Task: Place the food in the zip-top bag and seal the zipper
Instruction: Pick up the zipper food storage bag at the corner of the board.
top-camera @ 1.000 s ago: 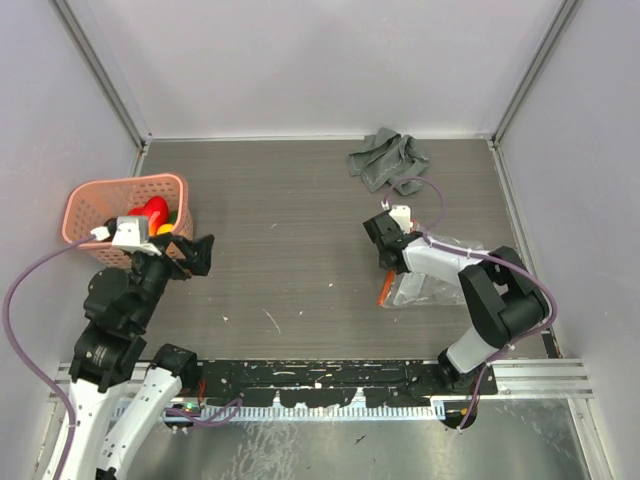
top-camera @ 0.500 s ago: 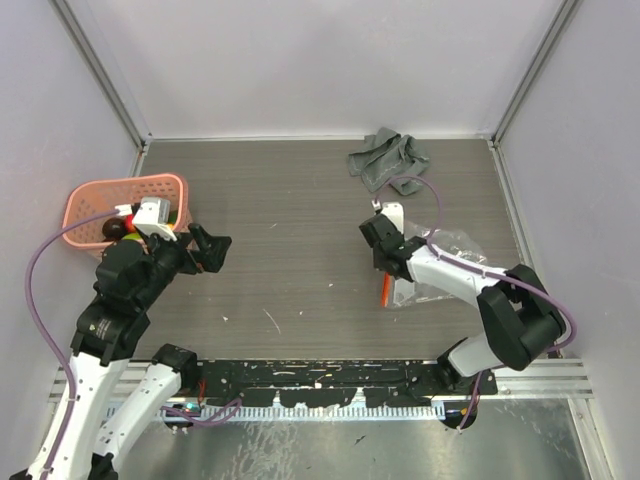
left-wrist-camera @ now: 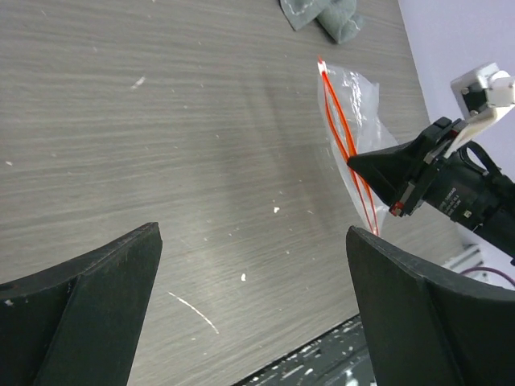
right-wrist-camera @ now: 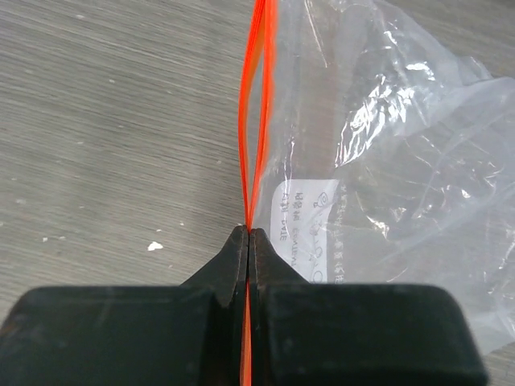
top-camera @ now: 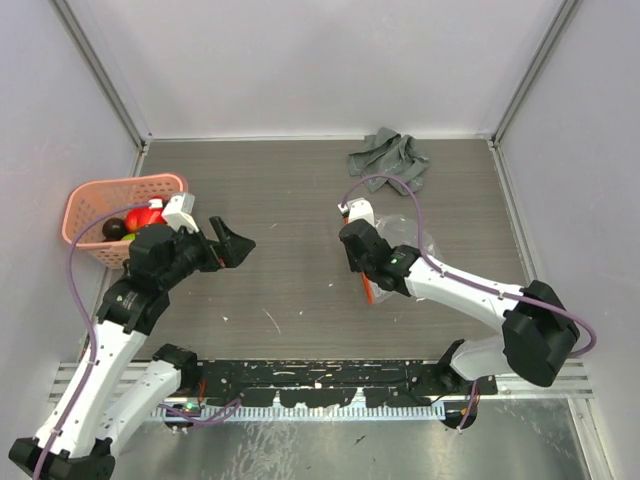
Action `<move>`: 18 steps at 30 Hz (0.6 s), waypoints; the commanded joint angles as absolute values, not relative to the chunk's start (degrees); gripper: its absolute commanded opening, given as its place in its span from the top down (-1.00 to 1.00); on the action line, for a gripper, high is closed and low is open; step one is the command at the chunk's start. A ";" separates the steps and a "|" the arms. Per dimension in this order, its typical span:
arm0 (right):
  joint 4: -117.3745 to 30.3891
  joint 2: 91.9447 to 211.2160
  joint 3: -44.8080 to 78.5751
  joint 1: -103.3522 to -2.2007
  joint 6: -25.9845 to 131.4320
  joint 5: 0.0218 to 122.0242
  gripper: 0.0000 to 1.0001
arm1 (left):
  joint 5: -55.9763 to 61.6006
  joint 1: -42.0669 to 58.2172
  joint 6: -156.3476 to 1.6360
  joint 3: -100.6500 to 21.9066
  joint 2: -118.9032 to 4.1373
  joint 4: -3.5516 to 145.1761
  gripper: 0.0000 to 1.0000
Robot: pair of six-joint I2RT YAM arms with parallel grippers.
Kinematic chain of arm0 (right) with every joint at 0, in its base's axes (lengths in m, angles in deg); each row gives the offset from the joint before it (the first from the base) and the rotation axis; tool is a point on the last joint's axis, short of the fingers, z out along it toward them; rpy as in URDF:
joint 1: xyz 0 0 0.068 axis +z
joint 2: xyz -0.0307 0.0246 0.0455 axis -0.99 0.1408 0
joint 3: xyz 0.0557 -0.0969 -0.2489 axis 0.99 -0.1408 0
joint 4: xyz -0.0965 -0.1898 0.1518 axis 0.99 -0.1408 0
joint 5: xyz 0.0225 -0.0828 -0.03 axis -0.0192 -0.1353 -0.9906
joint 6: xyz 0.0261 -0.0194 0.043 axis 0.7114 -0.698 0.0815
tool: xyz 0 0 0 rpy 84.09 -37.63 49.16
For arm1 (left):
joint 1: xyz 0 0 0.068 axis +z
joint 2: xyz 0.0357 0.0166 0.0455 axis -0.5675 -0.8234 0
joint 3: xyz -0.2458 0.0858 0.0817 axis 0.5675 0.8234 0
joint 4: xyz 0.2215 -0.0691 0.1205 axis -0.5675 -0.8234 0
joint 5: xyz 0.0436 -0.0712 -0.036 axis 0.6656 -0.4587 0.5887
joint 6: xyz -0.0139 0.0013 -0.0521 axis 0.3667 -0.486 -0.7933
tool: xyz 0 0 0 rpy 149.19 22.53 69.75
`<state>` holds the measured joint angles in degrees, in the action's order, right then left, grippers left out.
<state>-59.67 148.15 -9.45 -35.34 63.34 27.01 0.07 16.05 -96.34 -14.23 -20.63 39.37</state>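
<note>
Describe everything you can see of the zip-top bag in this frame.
The zip-top bag is clear, crinkly plastic with faint printed text and a red-orange zipper along its mouth. The two strips stand slightly apart, so it is unsealed; no food shows inside. The right gripper is shut on the zipper edge; the rest hangs down from it.

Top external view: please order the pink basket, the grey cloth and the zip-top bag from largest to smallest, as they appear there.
1. pink basket, clearly the largest.
2. grey cloth and zip-top bag: not ranked, because the right arm hides part of the bag.
</note>
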 commanded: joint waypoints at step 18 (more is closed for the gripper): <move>-41.60 143.29 -10.89 -27.46 54.62 35.69 0.99 | 0.75 3.33 -110.95 -9.90 -40.28 65.68 -0.87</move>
